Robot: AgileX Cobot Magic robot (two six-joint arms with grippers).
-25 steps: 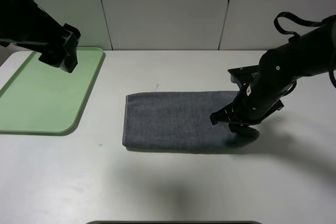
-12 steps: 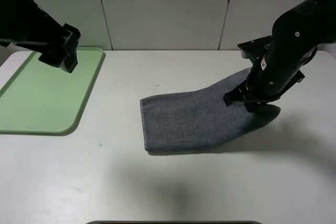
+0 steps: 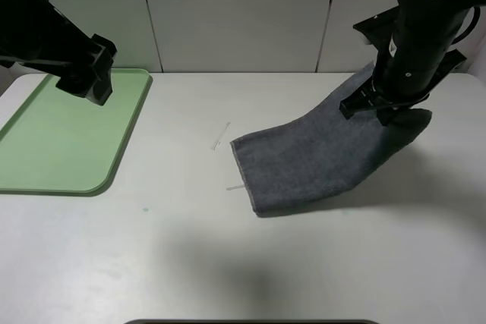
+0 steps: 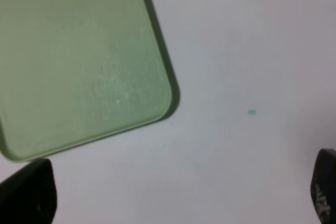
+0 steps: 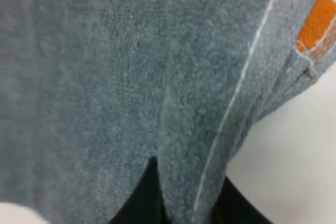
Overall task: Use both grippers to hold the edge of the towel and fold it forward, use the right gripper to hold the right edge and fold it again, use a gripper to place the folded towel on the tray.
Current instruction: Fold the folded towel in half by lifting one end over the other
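Step in hand: the second fold, I judge. The right gripper (image 3: 380, 108) has the towel's right edge raised at the upper right of the exterior view.
Towel: the grey towel (image 3: 304, 165) slopes down from that grip. Its left end lies flat on the table (image 3: 190, 263) near the middle of the frame, well apart from the tray (image 3: 45, 142).
Doing it well: carry the raised edge across toward the left of the frame, high enough that the resting end is not dragged along. Lower it so edge meets edge, and let go only once the cloth lies flat.
Watch: two loose threads (image 3: 220, 138) lie just beside the towel's left end. They should not matter.
Right claw: clenched on the towel's edge. In the right wrist view cloth fills the frame, with an orange tag (image 5: 317, 22) at the upper right. The dark fingers (image 5: 139, 203) at the bottom appear to pinch a fold, though the pads are mostly hidden.
Left claw: the left gripper (image 3: 87, 85) hangs above the tray at the upper left. Its fingertips (image 4: 29, 195) stand wide apart, released, holding nothing.
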